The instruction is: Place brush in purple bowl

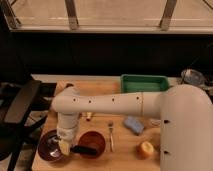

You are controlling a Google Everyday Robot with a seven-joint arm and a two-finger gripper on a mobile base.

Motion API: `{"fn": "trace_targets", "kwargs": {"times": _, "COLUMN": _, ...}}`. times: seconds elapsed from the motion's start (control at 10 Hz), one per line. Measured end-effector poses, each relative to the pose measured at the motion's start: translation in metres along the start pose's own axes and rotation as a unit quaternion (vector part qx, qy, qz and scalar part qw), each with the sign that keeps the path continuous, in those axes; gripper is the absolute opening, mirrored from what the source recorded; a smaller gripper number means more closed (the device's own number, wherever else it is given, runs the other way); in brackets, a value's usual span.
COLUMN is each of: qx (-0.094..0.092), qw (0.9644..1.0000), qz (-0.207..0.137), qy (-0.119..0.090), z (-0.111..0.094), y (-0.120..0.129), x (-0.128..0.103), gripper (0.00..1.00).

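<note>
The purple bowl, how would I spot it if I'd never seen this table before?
Start at the wooden table and follow the big white arm down to its gripper at the near left corner. The purple bowl sits right under the gripper, the leftmost dish. Its neighbour to the right, the orange bowl, is about the same size; the purple bowl is darker and glossy.

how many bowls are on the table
2. The purple bowl sits at the table's near left corner, under the gripper. The orange bowl is just right of it, the brush lying over its rim. The arm may hide others.
</note>
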Motion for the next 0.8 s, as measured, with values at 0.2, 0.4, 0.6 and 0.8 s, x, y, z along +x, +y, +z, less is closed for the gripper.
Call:
{"fn": "trace_targets", "kwargs": {"times": 0.2, "qx": -0.003, "qw": 0.9999, "qz": -0.013, "qy": 0.005, "z": -0.002, "y": 0.005, "x": 0.012, "gripper": 0.8}}
{"fn": "trace_targets", "kwargs": {"times": 0.4, "qx": -0.006, "qw": 0.9997, "qz": -0.024, "qy": 0.003, "z": -0.004, "y": 0.007, "x": 0.018, "gripper": 0.8}}
{"fn": "trace_targets", "kwargs": {"times": 0.6, "qx": -0.014, "qw": 0.9994, "qz": -0.03, "qy": 0.002, "z": -0.007, "y": 0.005, "x": 0.019, "gripper": 0.8}}
{"fn": "trace_targets", "kwargs": {"times": 0.8, "qx": -0.038, "qw": 0.9991, "qz": -0.02, "qy": 0.003, "z": -0.022, "y": -0.001, "x": 0.017, "gripper": 0.8}}
